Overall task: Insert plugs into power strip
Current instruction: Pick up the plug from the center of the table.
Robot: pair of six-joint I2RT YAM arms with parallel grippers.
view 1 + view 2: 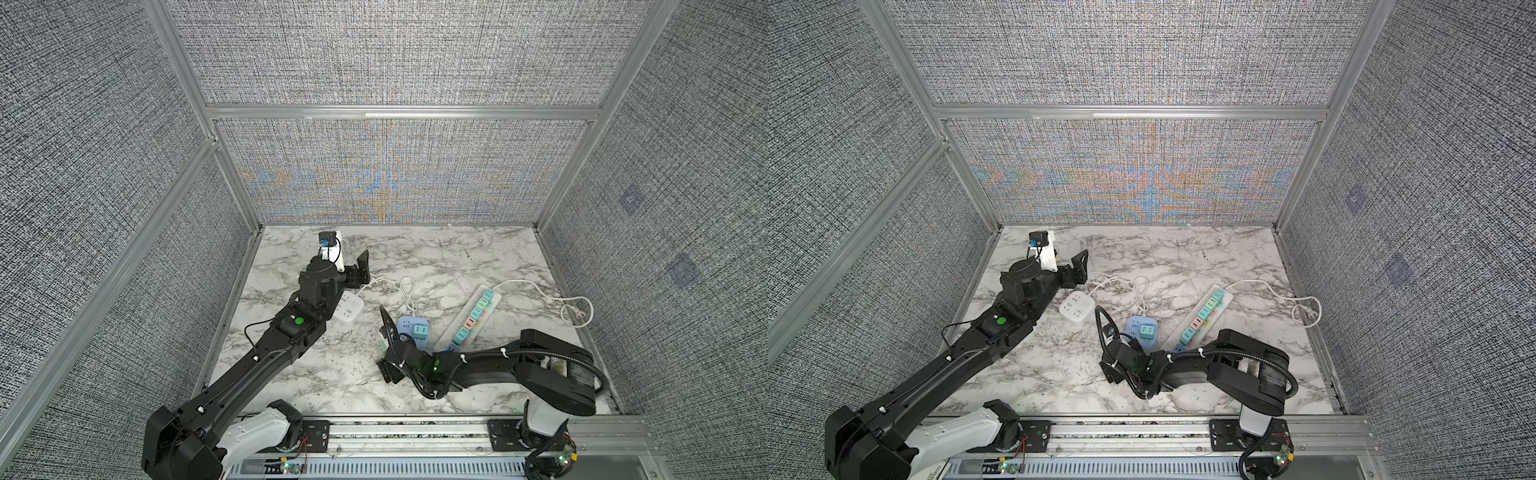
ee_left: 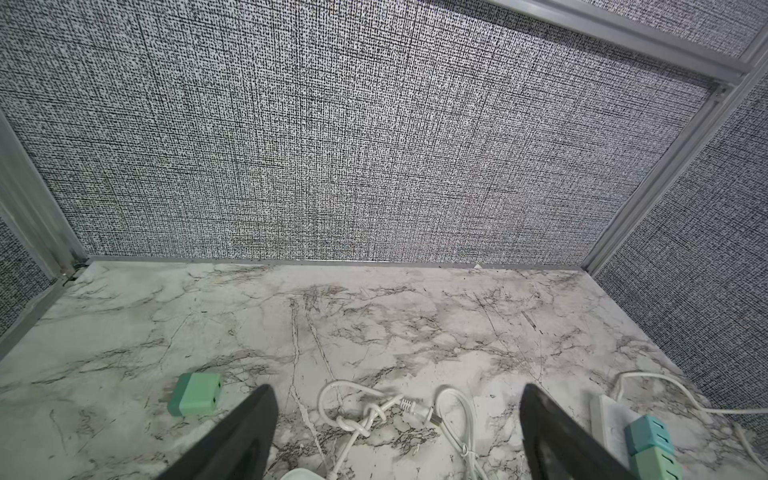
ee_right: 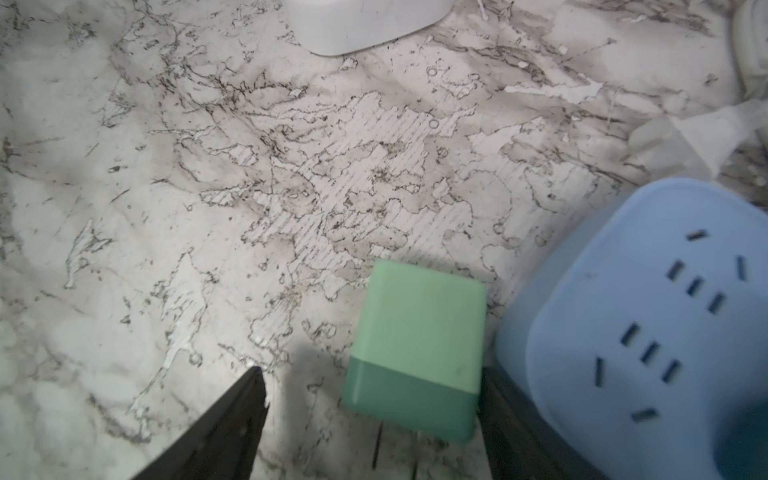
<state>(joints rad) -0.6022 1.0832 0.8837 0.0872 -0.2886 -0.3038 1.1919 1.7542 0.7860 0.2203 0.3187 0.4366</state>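
Mint-green, the plug [image 3: 415,353] was found lying on the marble table [image 3: 166,208], in a top view at nine o'clock of the blue power strip [image 1: 409,328], straddled by the parted jaws of the right gripper [image 3: 372,374], the left gripper [image 2: 397,388] likewise spread and empty; closure might skid it, one finger [image 3: 511,424] being crowded by the strip.

Left arm [image 1: 266,353]: matte black angular links, with a white shoulder shell [image 1: 253,430] where it meets the aluminium rail [image 1: 407,432]; a round green dot [image 1: 298,320] farther from the rail; a thin black cable [image 1: 246,332] looped beside that dot; a white bracket [image 1: 1048,257] farthest from the rail. Right arm [image 1: 552,374]: the same black casing; a white base shell [image 1: 540,417] at the rail; ribbed black conduit [image 1: 482,354] bound on with white zip ties. Left fingers [image 2: 232,440] and right fingers [image 3: 216,432]: black tapering wedges.
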